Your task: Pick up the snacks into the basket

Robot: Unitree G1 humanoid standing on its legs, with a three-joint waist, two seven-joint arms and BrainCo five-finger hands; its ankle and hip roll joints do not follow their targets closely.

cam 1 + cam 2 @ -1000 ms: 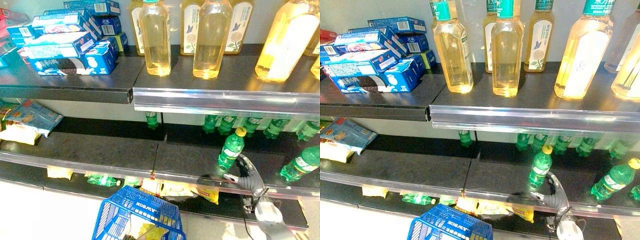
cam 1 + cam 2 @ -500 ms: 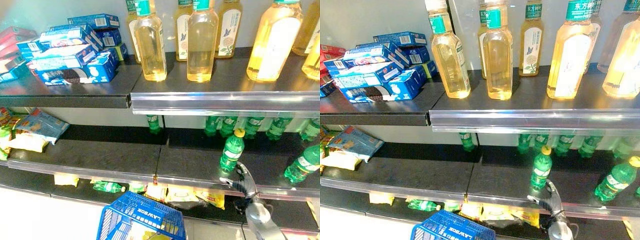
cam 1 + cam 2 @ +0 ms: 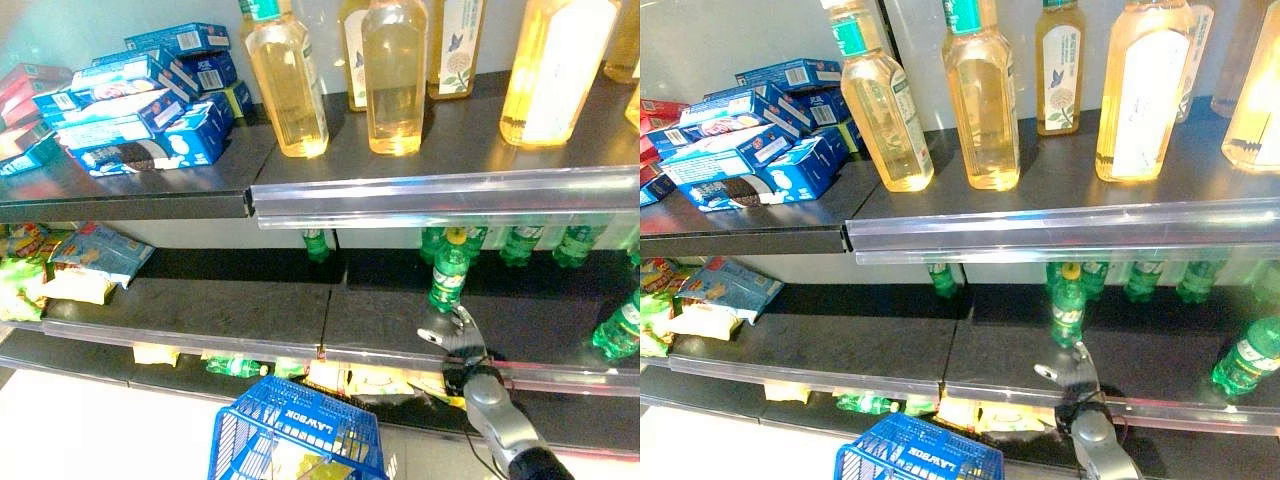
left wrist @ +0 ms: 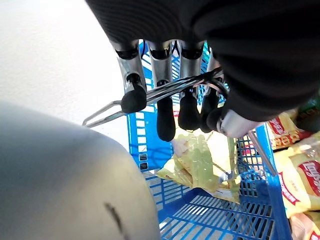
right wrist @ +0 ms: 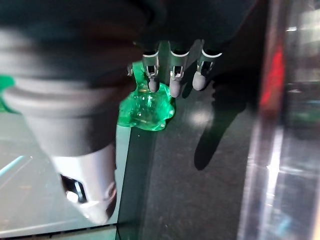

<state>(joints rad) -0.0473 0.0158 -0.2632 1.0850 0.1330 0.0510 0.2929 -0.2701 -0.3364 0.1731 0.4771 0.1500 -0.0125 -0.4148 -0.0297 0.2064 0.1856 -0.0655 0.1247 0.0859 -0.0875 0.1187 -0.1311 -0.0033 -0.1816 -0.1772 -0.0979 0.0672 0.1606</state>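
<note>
From the left eye view, a store shelf unit stands in front. The upper shelf carries stacked blue biscuit boxes on the left and tall bottles of pale yellow liquid to their right. On the middle shelf snack bags lie at the far left, and green bottles stand in a row at the back right. One green bottle with a yellow cap stands forward of that row. The right robot hand is over the middle shelf just in front of that bottle, fingers relaxed and right at its base, holding nothing. Yellow snack packets lie on the bottom shelf. The blue basket hangs in front of the bottom shelf, near those packets.

The right eye view shows the same layout: the right robot hand sits just below the yellow-capped bottle, with the basket at the lower edge.

In the left wrist view, the left robot hand has its fingers curled round the basket's wire handle. Inside the basket lies a yellow-green snack bag. More yellow packets lie beside the basket.

In the right wrist view, the right robot hand points its loosely extended fingers at the base of a green bottle on the dark shelf; whether they touch it is unclear.
</note>
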